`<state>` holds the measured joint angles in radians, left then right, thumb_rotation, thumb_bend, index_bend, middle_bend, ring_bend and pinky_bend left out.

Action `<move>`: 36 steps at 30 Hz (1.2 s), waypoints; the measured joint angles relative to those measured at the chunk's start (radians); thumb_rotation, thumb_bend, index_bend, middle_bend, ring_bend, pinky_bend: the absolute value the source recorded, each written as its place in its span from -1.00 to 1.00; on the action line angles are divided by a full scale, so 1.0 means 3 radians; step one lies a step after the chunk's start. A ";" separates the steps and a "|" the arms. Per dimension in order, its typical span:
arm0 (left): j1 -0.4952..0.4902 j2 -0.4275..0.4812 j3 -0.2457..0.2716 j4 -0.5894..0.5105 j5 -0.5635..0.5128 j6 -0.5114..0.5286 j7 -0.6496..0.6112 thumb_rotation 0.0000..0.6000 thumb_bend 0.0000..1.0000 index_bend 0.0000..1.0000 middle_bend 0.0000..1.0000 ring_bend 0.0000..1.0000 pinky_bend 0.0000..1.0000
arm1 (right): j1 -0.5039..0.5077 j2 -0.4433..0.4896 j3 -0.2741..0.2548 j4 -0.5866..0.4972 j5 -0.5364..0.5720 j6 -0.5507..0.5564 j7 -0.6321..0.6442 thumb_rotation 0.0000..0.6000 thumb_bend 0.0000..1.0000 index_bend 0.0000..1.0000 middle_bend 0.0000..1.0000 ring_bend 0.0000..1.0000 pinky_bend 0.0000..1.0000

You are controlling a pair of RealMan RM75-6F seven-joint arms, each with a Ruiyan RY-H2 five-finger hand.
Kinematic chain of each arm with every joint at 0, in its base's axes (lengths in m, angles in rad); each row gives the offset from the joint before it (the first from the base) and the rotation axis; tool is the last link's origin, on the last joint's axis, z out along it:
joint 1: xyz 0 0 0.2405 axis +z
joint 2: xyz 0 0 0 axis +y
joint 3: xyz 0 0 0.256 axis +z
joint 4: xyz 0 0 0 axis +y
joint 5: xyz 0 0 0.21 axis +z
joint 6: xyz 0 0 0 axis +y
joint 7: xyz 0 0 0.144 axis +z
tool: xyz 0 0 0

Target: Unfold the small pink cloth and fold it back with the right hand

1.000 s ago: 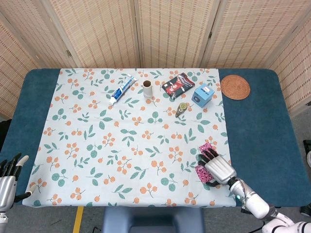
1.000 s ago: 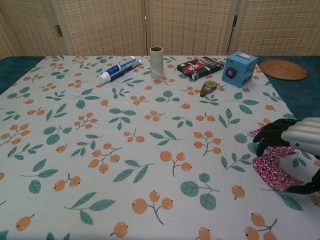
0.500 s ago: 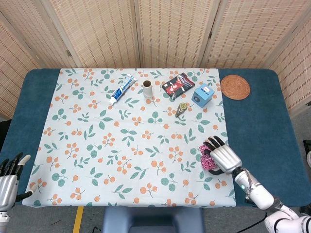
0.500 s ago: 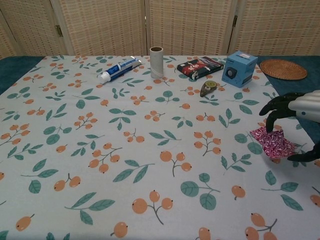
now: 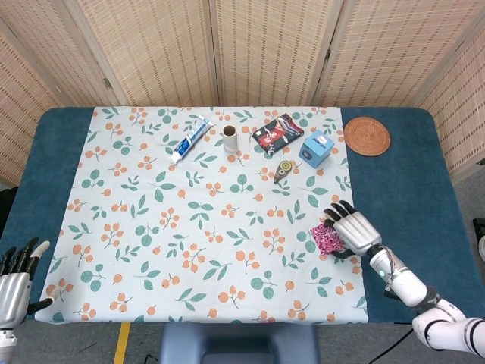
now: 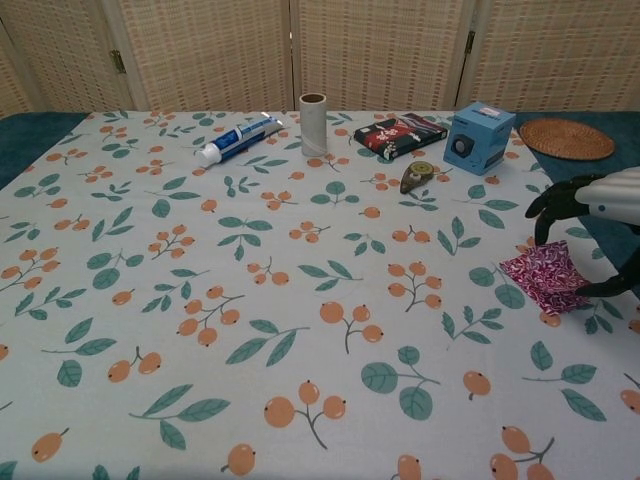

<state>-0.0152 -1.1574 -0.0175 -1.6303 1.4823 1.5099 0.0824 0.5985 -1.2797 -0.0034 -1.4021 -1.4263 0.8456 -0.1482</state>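
The small pink patterned cloth [image 5: 326, 239] lies flat as a small folded square on the flowered tablecloth near its right edge, also seen in the chest view [image 6: 545, 277]. My right hand [image 5: 353, 228] hovers just to the right of and above it, fingers spread and arched; in the chest view the right hand [image 6: 590, 203] has its fingertips [image 6: 543, 216] off the cloth, with the thumb low by the cloth's right edge. It holds nothing. My left hand [image 5: 14, 277] hangs off the table's near left corner, fingers apart and empty.
Along the far side stand a toothpaste tube [image 5: 191, 139], a cardboard roll [image 5: 230, 138], a dark red packet [image 5: 277, 130], a blue box [image 5: 317, 147], a small tape dispenser [image 5: 283, 169] and a woven coaster [image 5: 367, 136]. The blue table edge [image 5: 394, 227] runs right of the cloth.
The right hand carried the cloth's raised flap away from me, laid it down flat and let go. It has since drawn back to the right, fingers lifted off the cloth. The left hand barely moved.
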 measured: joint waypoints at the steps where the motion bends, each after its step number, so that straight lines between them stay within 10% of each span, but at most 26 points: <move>1: 0.0000 0.0003 -0.0001 -0.0006 -0.0001 0.0001 0.0004 1.00 -0.42 -0.71 -0.84 -0.71 -1.00 | 0.0013 -0.0020 0.0000 0.0024 -0.0018 -0.0010 0.0020 0.55 -0.47 -0.43 -0.70 -1.00 -1.00; 36: 0.0001 0.0001 -0.0011 0.0001 -0.0019 0.0011 0.0003 1.00 -0.41 -0.71 -0.84 -0.71 -1.00 | 0.0024 -0.0058 -0.0047 0.0095 0.0013 -0.0021 -0.0011 0.53 -0.47 -0.72 -0.72 -1.00 -1.00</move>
<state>-0.0148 -1.1572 -0.0207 -1.6299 1.4767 1.5133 0.0832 0.6058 -1.2971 -0.0176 -1.3736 -1.4223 0.8395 -0.1516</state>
